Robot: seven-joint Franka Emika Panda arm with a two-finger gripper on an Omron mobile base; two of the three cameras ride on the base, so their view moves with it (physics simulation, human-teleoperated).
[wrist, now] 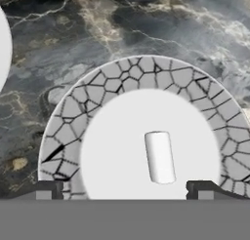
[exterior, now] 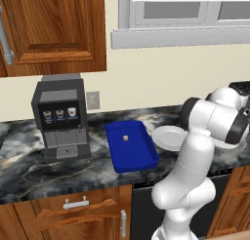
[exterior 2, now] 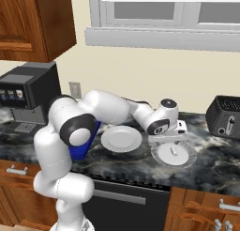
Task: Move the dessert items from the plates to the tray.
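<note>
The white oblong stick (wrist: 159, 157) lies on the pale grey plate (wrist: 122, 73), whose rim has a cracked pattern. My gripper (wrist: 124, 190) hangs open just above this plate, its fingertips (wrist: 49, 189) wide apart on either side of the stick. From the right base view the gripper (exterior 2: 172, 141) hovers over the grey plate (exterior 2: 187, 158) and the stick (exterior 2: 173, 151). The tan cube-like bit (exterior: 126, 137) sits inside the deep-blue tray (exterior: 139, 158). The plain white plate (exterior: 168, 136) stands bare between tray and grey plate.
A black and grey coffee machine (exterior: 61, 117) stands left of the tray. A dark toaster (exterior 2: 225, 116) sits at the far right of the marble counter (exterior 2: 215, 155). The wall and window sill (exterior: 180, 38) rise behind.
</note>
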